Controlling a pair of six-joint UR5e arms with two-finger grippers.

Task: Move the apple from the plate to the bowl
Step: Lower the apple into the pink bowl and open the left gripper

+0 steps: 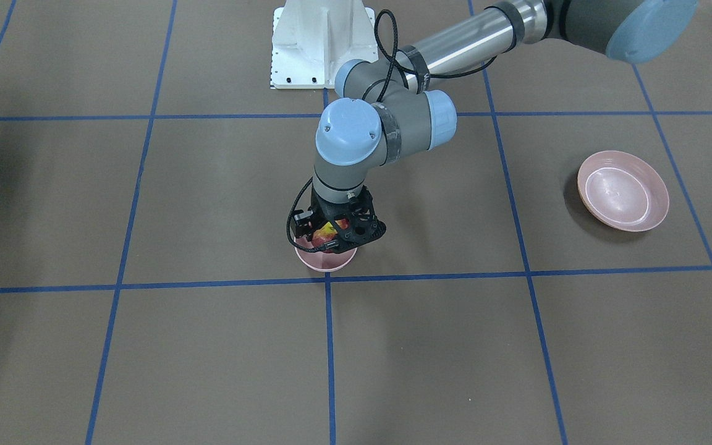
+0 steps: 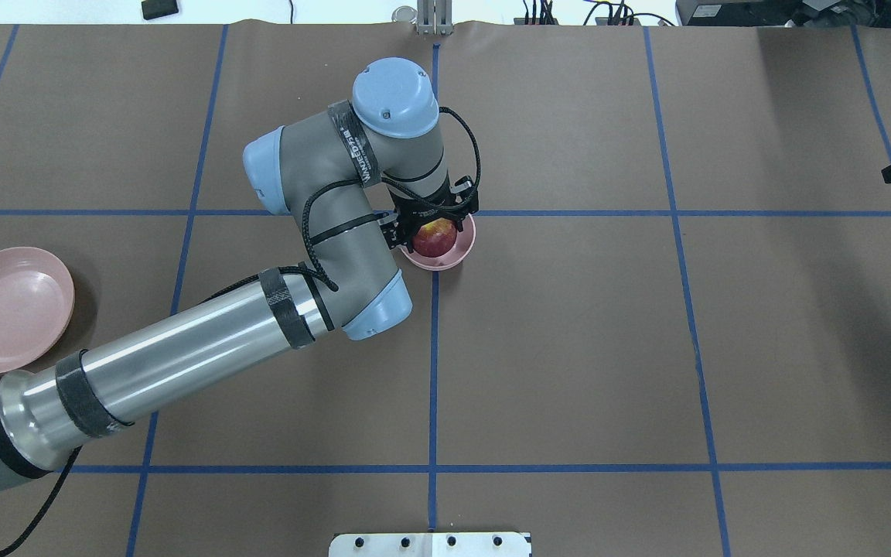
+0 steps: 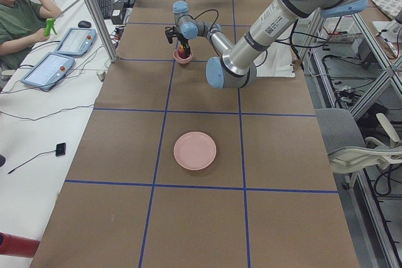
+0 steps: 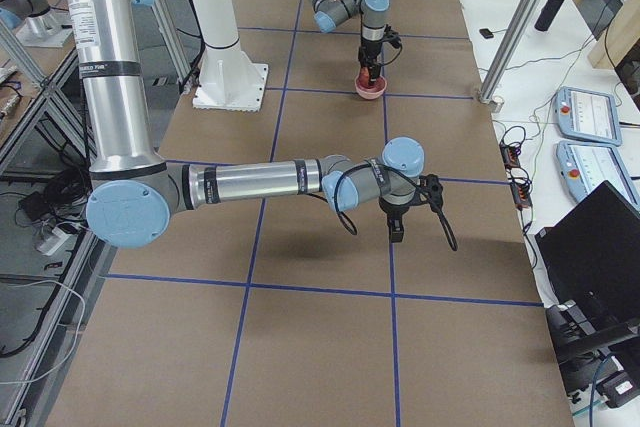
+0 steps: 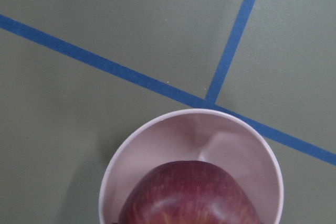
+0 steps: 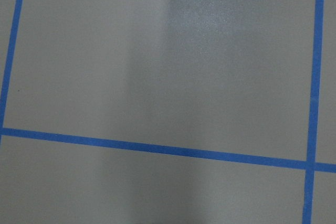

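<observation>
The dark red apple point(image 2: 434, 238) with its yellow patch point(image 1: 325, 233) sits between the fingers of my left gripper point(image 2: 434, 228), which is shut on it. The gripper holds it inside the mouth of the small deep pink bowl point(image 2: 457, 255) at a crossing of blue tape lines. In the left wrist view the apple point(image 5: 189, 192) fills the near half of the bowl point(image 5: 157, 150). The wide pink plate point(image 2: 12, 305) lies empty far off from my left arm's base, also seen in the front view point(image 1: 623, 190). My right gripper point(image 4: 396, 230) hovers over bare table; it is open.
Brown table paper carries a grid of blue tape lines point(image 2: 433, 371). The white robot base point(image 1: 322, 43) stands at the table's back edge. A seated operator point(image 3: 19, 10) and tablets point(image 3: 47, 70) are beside the table on the far side.
</observation>
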